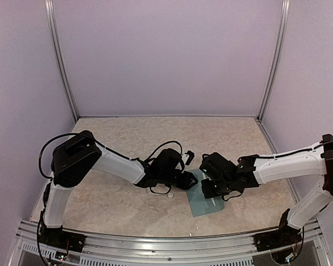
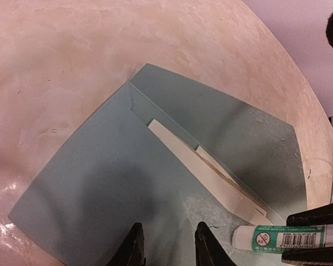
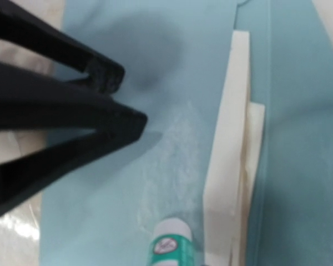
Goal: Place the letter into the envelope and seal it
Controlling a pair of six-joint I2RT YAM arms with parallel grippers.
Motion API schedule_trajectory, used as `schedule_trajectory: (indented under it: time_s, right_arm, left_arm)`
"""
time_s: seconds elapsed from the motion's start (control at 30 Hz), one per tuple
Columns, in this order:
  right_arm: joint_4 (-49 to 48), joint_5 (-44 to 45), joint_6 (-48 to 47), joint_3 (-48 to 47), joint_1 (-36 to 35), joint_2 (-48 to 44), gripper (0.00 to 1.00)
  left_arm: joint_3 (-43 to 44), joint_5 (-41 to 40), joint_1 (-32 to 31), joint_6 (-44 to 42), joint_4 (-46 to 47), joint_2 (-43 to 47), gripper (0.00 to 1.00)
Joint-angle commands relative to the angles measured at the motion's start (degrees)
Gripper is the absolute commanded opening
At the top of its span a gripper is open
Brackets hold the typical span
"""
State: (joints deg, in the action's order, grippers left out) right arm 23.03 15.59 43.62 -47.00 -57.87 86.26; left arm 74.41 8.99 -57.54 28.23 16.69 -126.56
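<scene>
In the top view you see two arms, and both come together in the lower middle of the frame. The left gripper (image 1: 188, 178) and the right gripper (image 1: 211, 191) are over one teal envelope (image 1: 202, 208), which lies flat on the table (image 1: 127, 138). One small white object (image 1: 170, 195) lies on the table below the left wrist; it is too small to name.

In the left wrist view the one envelope (image 2: 100, 183) fills the middle of the frame, with its flap (image 2: 227, 127) open toward the upper right. One letter (image 2: 211, 176) sits in the pocket, and only a pale strip of it shows along the mouth. The two fingers of your left gripper (image 2: 169, 228) stand apart at the bottom edge, over the envelope body, with nothing between them. At the lower right you see one glue stick (image 2: 277, 237). The right gripper (image 2: 293, 238) is closed on it, one black finger above and one below.

In the right wrist view the glue stick (image 3: 169, 246) points up from the bottom edge, over the envelope (image 3: 172, 66). The letter (image 3: 227, 149) is the white strip right of centre. The left gripper (image 3: 126, 100) comes in from the left, its two tips a little apart.
</scene>
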Motion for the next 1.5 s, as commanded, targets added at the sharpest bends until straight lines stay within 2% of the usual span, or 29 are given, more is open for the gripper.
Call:
schedule_trajectory:
  time_s: [0.0,0.87,1.07,1.27,1.37,1.47]
  right_arm:
    - [0.71,2.66,-0.77,-1.76,-0.15,3.31,0.00]
    - [-4.84,5.16,-4.86,-4.74,4.20,8.96,0.00]
    - [-7.05,7.52,-5.34,-5.01,5.13,2.99,0.00]
    - [-12.92,10.90,-8.51,-4.32,7.36,-5.75,0.00]
    - [-20.45,10.57,-12.44,-2.00,7.47,-11.34,0.00]
    - [-32.88,6.98,-16.45,2.71,7.42,-17.45,0.00]
  left_arm:
    - [0.03,-0.04,0.75,0.08,-4.03,-1.22,0.29]
    - [-0.29,-0.07,0.76,0.38,-4.12,-1.15,0.29]
    - [-1.78,-3.97,0.76,0.92,-3.55,2.44,0.30]
    - [-5.13,-11.47,0.59,3.15,-2.37,12.64,0.41]
    - [-6.28,-13.31,0.01,4.67,-2.18,18.17,0.48]
    - [-8.03,-13.61,-0.44,8.62,-0.39,23.44,0.57]
